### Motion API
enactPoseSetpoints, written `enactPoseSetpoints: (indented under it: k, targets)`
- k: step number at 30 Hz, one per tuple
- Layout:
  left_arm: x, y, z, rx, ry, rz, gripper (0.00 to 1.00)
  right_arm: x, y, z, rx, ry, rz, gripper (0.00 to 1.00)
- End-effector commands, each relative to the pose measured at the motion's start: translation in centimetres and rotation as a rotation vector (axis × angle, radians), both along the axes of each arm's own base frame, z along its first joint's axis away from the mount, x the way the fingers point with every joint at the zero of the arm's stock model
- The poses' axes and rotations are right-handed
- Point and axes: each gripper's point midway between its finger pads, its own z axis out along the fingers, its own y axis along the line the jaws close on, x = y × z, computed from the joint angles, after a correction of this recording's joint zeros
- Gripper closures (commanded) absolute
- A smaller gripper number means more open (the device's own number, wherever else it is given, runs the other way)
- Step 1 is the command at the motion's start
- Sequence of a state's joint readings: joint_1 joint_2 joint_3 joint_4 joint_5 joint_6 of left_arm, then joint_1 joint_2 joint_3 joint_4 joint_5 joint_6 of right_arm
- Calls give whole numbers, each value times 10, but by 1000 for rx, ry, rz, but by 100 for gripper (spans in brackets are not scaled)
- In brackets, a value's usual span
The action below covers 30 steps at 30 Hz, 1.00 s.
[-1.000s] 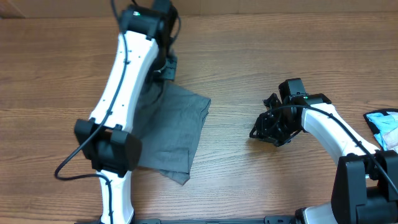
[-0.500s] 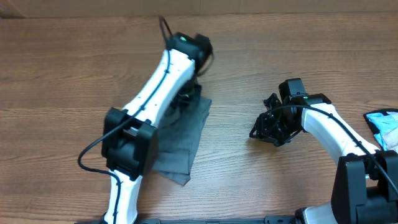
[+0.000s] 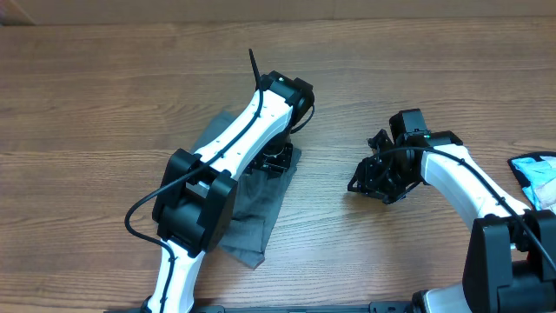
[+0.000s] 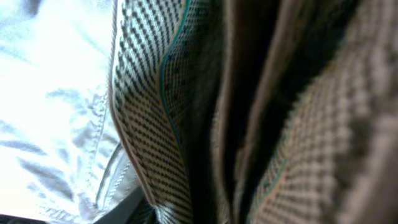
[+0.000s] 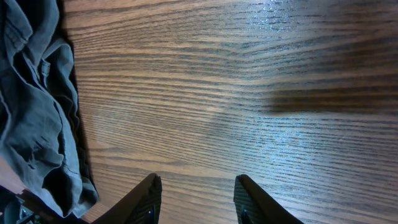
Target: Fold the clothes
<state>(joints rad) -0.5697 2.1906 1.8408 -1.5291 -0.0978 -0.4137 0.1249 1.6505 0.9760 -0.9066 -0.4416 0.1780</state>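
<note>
Over shorts (image 3: 263, 209), left arm (image 3: 248, 130); rightward, perhaps cloth (image 3: 535, 176).

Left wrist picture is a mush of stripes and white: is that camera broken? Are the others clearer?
Not broken: the left wrist view sits so close to the shorts that weave fills it, soft at right, washed out white at left. Right wrist view is sharp, with glare and a dark shadow on the table. Overhead view is evenly lit, clear.

The right gripper (image 5: 198, 183) pokes in at 6 o'clock, its two dark fingers (image 5: 143, 202) spread apart over the wooden table (image 5: 249, 62). Rumpled grey shorts (image 5: 34, 112) bunch from 11 round to 7 o'clock. A dark shadow (image 5: 329, 99) lies at 3 o'clock.
</note>
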Motion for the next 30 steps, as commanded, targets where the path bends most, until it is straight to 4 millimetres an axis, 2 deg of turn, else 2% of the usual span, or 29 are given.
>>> enactPoseSetpoints:
  k: [1, 5, 8, 11, 13, 16, 19, 22, 23, 26, 28, 30]
  targets:
    - [-2, 0, 3, 7, 10, 7, 58, 0, 1, 0, 8, -5, 10, 58]
    - [2, 1, 25, -2, 6, 20, 58, 1, 1, -1, 5, -6, 10, 57]
    - [11, -5, 48, -50, -21, -7, 56, 2, 1, 0, 6, -13, 10, 47]
    - [21, -21, 73, -154, -80, -44, 46, 2, 1, 0, 6, -13, 10, 43]
    - [28, -24, 88, -181, -133, -46, 36, 2, 1, 0, 6, -12, 10, 40]
    - [38, -23, 105, -214, -191, -53, 27, 2, 1, 0, 7, -12, 11, 41]
    - [45, -11, 110, -214, -210, -30, 27, 5, 5, 9, 30, -39, 52, 40]
    - [55, 10, 112, -226, -211, 9, 43, 10, 20, 34, 126, -96, 127, 34]
    - [57, 16, 115, -250, -208, 23, 46, 11, 26, 45, 171, -117, 151, 33]
    - [62, 41, 136, -306, -252, 98, 43, 11, 43, 70, 281, -156, 190, 30]
    - [63, 62, 156, -324, -308, 136, 40, 6, 53, 75, 321, -144, 208, 30]
    - [60, 80, 180, -368, -369, 165, 32, -2, 64, 74, 330, -118, 232, 30]
